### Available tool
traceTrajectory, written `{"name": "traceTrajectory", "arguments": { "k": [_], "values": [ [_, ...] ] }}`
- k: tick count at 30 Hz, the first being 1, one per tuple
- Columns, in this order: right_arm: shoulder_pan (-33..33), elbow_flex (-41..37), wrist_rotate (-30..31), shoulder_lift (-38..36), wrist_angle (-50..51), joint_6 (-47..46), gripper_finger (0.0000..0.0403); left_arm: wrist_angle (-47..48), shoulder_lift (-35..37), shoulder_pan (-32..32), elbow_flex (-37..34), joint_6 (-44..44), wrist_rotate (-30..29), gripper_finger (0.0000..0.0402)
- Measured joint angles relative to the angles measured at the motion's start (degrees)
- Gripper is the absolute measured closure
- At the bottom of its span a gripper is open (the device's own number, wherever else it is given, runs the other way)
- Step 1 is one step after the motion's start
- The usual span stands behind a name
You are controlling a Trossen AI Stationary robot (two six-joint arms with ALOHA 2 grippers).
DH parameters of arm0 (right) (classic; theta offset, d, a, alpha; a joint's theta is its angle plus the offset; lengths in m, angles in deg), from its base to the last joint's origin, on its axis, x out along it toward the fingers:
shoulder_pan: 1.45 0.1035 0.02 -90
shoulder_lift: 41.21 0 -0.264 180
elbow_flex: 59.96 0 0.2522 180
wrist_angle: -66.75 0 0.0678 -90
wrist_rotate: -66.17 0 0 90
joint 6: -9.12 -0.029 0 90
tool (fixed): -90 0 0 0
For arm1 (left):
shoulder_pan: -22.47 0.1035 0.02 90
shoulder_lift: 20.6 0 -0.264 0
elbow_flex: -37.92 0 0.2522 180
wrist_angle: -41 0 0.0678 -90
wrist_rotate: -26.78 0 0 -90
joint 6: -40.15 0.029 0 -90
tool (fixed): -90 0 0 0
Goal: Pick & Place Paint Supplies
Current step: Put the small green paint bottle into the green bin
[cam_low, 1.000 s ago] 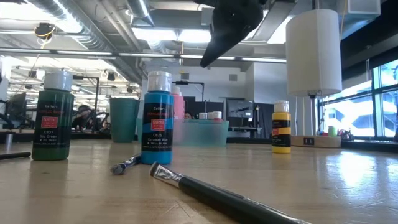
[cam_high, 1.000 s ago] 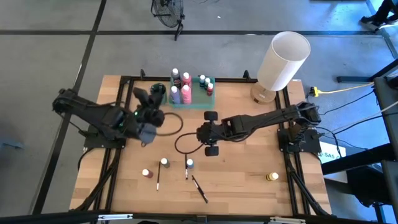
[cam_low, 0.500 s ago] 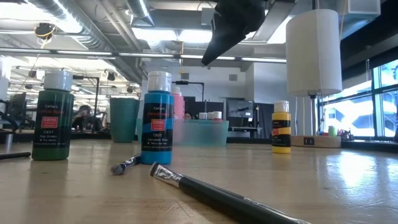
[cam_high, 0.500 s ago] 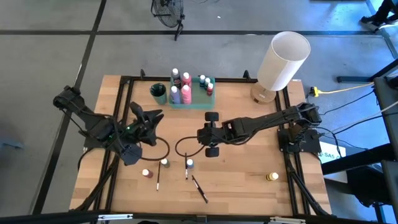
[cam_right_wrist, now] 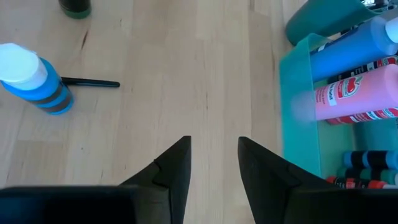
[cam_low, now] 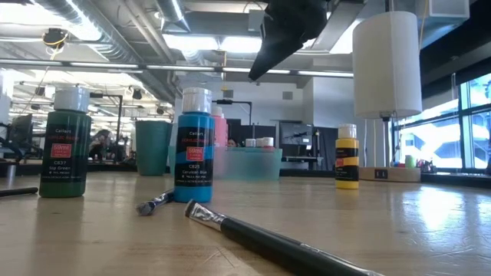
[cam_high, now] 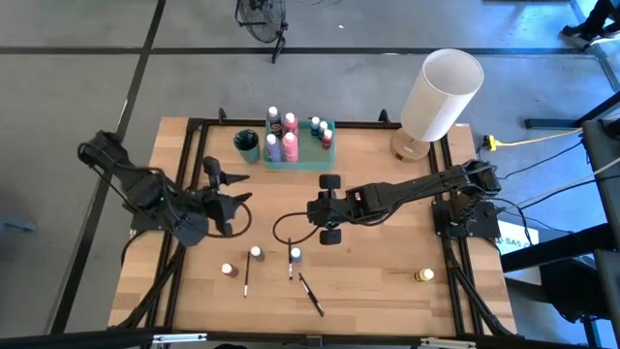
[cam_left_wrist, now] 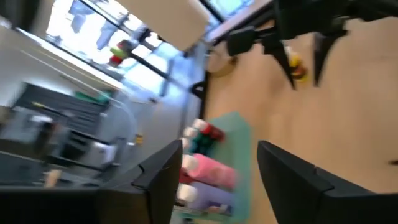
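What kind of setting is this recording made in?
Probably a robotics lab in an open-plan office: a wooden table carrying two mounted arms, a bare concrete floor, and ceiling ducts over desks behind.

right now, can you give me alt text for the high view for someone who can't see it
Overhead view of a wooden table where the left gripper, open and empty, hovers left of centre and the right gripper hovers mid-table. A green tray of paint bottles sits at the far edge beside a white lamp; loose bottles and brushes lie along the near side.
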Motion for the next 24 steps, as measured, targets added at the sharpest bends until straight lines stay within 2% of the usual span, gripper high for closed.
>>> {"name": "traceTrajectory", "arguments": {
  "k": [8, 14, 19, 24],
  "values": [
    [0.00, 0.00, -0.18, 0.00, -0.01, 0.00, 0.0268, 3.53, 0.90, 2.41, -0.57, -17.83, 15.66, 0.0148],
    [0.00, 0.00, -0.18, 0.00, -0.12, -0.03, 0.0268, 3.27, 0.76, 3.13, -3.25, -20.82, 27.53, 0.0131],
    [0.04, 0.00, 1.13, -0.02, -0.11, -0.46, 0.0268, 1.79, 0.74, 2.29, -7.64, -24.26, 32.40, 0.0131],
    [0.04, 0.00, 1.24, -0.04, -0.09, -0.50, 0.0268, -1.58, -0.26, 2.33, -13.13, -28.71, 31.40, 0.0131]
  ]
}}
